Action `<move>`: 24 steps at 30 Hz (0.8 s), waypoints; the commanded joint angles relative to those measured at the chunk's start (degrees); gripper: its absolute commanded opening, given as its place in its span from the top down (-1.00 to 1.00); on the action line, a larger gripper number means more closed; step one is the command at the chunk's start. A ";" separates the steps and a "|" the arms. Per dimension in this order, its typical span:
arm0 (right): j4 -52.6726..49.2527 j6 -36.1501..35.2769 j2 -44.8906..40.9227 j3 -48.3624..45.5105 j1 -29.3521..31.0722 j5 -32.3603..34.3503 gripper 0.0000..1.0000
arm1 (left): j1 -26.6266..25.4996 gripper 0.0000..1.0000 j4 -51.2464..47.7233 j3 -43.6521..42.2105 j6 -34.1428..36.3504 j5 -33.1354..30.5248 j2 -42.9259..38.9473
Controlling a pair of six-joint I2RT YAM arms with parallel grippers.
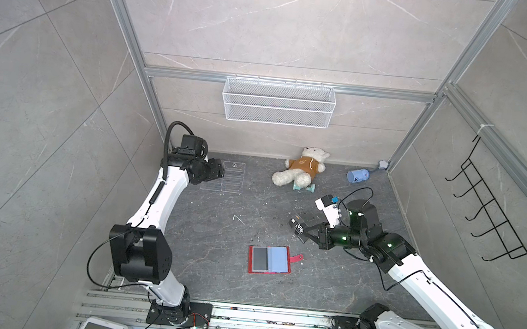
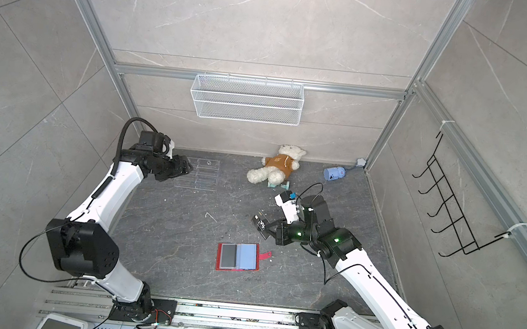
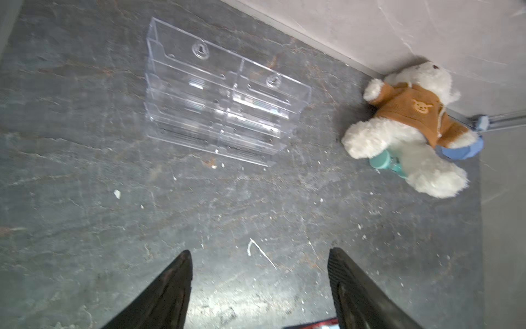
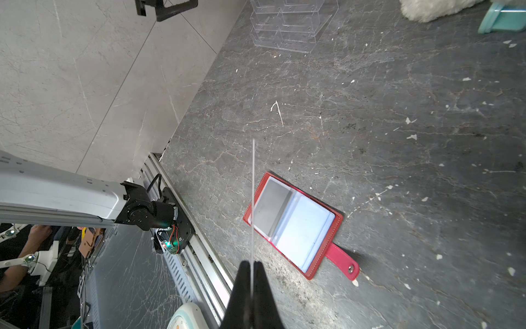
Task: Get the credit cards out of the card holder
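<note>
- right tool (image 1: 305, 232) is clamped on the Vip card (image 1: 297, 228), holding it up off the table (image 1: 216, 233), a bit past the holder's far right corner
- holder (image 1: 279, 259) lies flat and open mid-table, with a grey card (image 1: 260, 259) sitting in its left sleeve
- left tool (image 3: 260, 252) is spread wide with nothing in it, over by the clear rack (image 3: 222, 96) at the far left

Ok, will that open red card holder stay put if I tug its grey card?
Probably not: the card holder lies flat and unheld on the smooth table, so it would likely slide with the grey card. Its thin cover looks floppy; lifted by one edge, it may fold.
</note>
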 commanded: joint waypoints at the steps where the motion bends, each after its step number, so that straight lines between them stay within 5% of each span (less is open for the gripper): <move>1: -0.65 -1.87 1.21 2.77 -0.21 0.51 1.00 | 1.96 -0.45 -2.27 5.04 5.98 -1.65 4.56; 13: 1.99 -2.72 7.79 5.92 0.25 -0.46 1.00 | 6.91 -0.28 -0.85 18.42 10.29 -3.06 20.41; 24: 0.85 -3.97 12.59 9.16 0.80 0.95 1.00 | 9.36 -0.16 0.64 26.87 10.97 1.89 29.80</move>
